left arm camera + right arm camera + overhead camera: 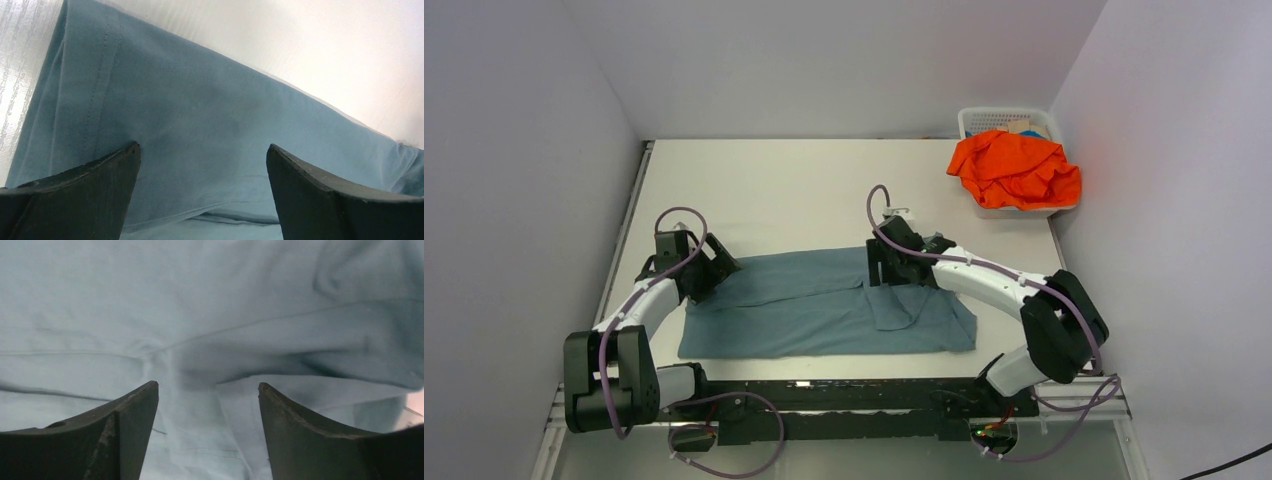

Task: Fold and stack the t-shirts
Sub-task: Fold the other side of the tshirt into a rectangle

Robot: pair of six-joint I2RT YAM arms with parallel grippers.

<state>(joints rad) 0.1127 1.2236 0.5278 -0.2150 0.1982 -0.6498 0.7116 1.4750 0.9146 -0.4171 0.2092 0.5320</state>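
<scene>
Plainly, much of the scene is hard for us to read. Both wrist cameras sit so close that cloth nearly fills their views, and the dark fingers (75, 195) are cut off at the lower edge. We cannot tell whether any fingertip touches the fabric.

The left hand (712, 262) is spread wide, with nothing between its fingers. The blue-grey t-shirt (824, 310) lies directly beneath and ahead of it, a stitched hem (102, 75) running off to its left. Pale bench (804, 190) shows beyond the cloth's far edge. The right hand (886, 262) is less wide apart and holds nothing. It is over the same shirt's right part, with creased folds ahead of it and a loose flap just on its near side — sleeve or body, we cannot say. The shirt's neckline is not to be made out.

Well beyond the right hand and off to its right stands a white mesh basket (984, 114). The orange t-shirt (1014, 170) is heaped in it, spilling over the near rim and hiding most of the inside. Behind the heap a tan scrap (1024, 126) peeks out — too small for us to name.

We count two t-shirts, one basket and two hands.
</scene>
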